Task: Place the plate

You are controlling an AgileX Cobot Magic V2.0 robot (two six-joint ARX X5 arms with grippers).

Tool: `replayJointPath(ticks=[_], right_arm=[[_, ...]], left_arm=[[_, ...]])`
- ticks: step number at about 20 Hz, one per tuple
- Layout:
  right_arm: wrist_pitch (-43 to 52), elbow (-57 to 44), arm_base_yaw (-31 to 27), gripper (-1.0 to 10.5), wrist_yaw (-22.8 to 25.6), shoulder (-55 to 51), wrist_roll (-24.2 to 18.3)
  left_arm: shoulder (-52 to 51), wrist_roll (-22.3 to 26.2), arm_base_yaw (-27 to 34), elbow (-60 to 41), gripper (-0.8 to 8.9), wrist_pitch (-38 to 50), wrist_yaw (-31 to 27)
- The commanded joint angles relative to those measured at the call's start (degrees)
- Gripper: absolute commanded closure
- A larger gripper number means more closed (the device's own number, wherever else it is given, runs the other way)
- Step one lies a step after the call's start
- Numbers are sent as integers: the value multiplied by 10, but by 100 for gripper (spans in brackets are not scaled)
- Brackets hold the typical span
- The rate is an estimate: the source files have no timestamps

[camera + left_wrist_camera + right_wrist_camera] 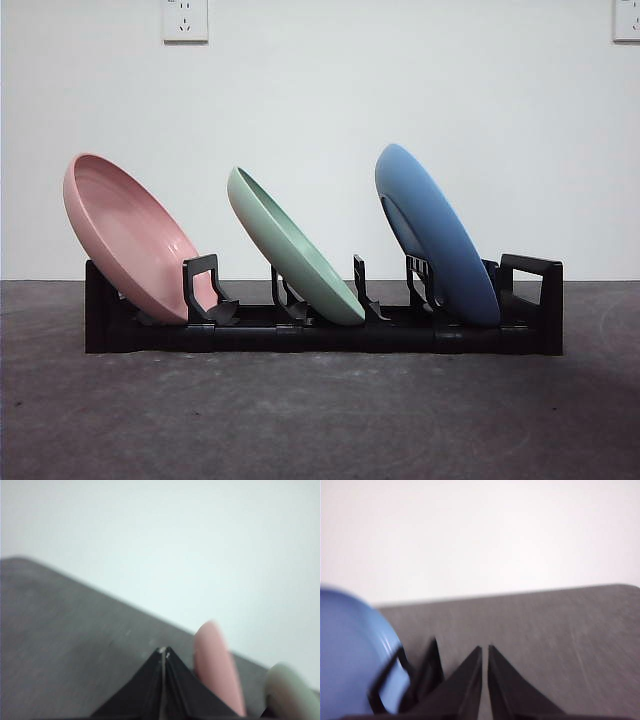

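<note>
Three plates lean in a black rack [320,338] on the table: a pink plate [130,240] at the left, a green plate [295,250] in the middle, a blue plate [435,235] at the right. No arm shows in the front view. My left gripper [164,652] is shut and holds nothing; the pink plate [217,672] and the green plate's rim [292,692] lie just beyond it. The right gripper [485,650] is shut and empty too, with the blue plate [350,655] and a rack end [422,672] beside it.
The dark grey table [320,420] runs in front of the rack. A white wall [320,100] with two sockets [185,20] stands behind.
</note>
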Motion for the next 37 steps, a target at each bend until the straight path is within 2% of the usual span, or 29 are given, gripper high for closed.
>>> replayJointPath(ticks=[1, 5, 9, 14, 17, 21, 24, 26, 28, 32, 33, 34, 35, 36, 37], right_arm=[[16, 7, 1, 931, -2, 0, 72], [-64, 56, 0, 932, -2, 15, 110], [-155, 127, 1, 932, -24, 57, 126], [-215, 215, 1, 932, -99, 132, 121], [-241, 270, 1, 932, -162, 187, 116], [-289, 348, 3, 933, -230, 268, 106], [-342, 409, 5, 933, -256, 329, 83], [-384, 447, 10, 933, -256, 371, 62], [-452, 505, 20, 933, -254, 435, 19], [-531, 584, 45, 933, -240, 529, -41], [-540, 596, 52, 933, -231, 546, -52], [-548, 607, 59, 926, -225, 560, -59], [-556, 616, 64, 871, -223, 574, -62], [-563, 624, 67, 768, -223, 585, -63], [-568, 629, 68, 670, -220, 593, -63]], left_arm=[[0, -4, 0, 8, 805, -2, 2], [18, -1, 0, 69, 804, -95, 6], [66, 24, 0, 150, 803, -201, 57], [146, 75, 0, 260, 803, -341, 116], [196, 120, 0, 320, 803, -415, 129], [264, 153, 0, 390, 803, -495, 142], [310, 170, 0, 431, 803, -530, 170], [338, 172, -3, 455, 803, -548, 186], [385, 181, -8, 495, 803, -589, 196], [472, 219, -12, 560, 801, -655, 196], [485, 219, -12, 569, 771, -658, 196], [496, 219, -12, 576, 695, -657, 196], [503, 219, -13, 580, 594, -656, 196], [507, 219, -14, 580, 514, -653, 196], [508, 220, -14, 580, 490, -653, 196]])
